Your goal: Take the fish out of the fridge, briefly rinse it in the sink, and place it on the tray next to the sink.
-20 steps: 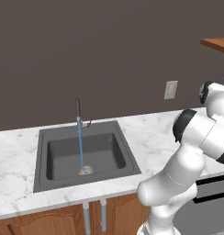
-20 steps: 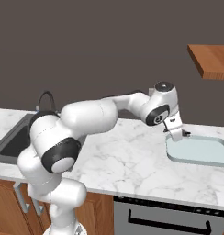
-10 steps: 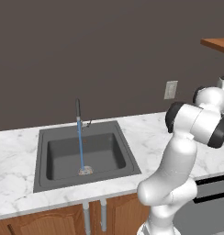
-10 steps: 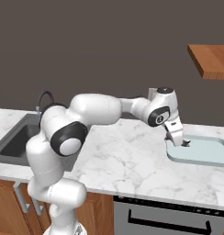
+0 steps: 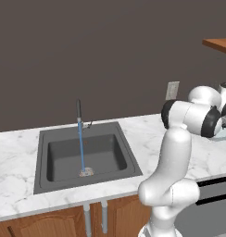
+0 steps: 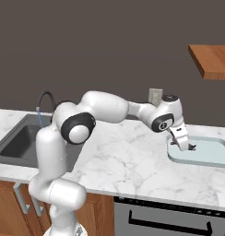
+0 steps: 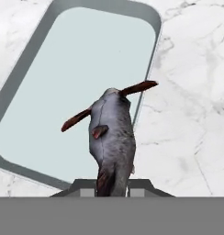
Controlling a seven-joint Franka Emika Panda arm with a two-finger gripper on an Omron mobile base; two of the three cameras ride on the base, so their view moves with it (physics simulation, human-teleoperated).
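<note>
Fish (image 7: 111,137) hangs clamped in our gripper (image 6: 184,145) over the near edge of the tray (image 6: 211,156) on the bench (image 6: 123,161), well apart from the sink (image 5: 84,155), so we judge only the set-down remains.

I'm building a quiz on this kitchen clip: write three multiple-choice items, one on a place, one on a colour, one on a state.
1. Where is the fish?
A. in the sink
B. in the end effector, over the tray
C. lying on the counter

2. What colour is the tray?
A. pale blue-grey
B. red
C. black

3. What is the faucet doing?
A. running
B. off
C. lying in the basin

Answers:
1 B, the hand view shows the fish gripped above the tray's edge.
2 A, the right base view shows the pale tray on white marble.
3 A, a blue stream falls into the sink.
</note>
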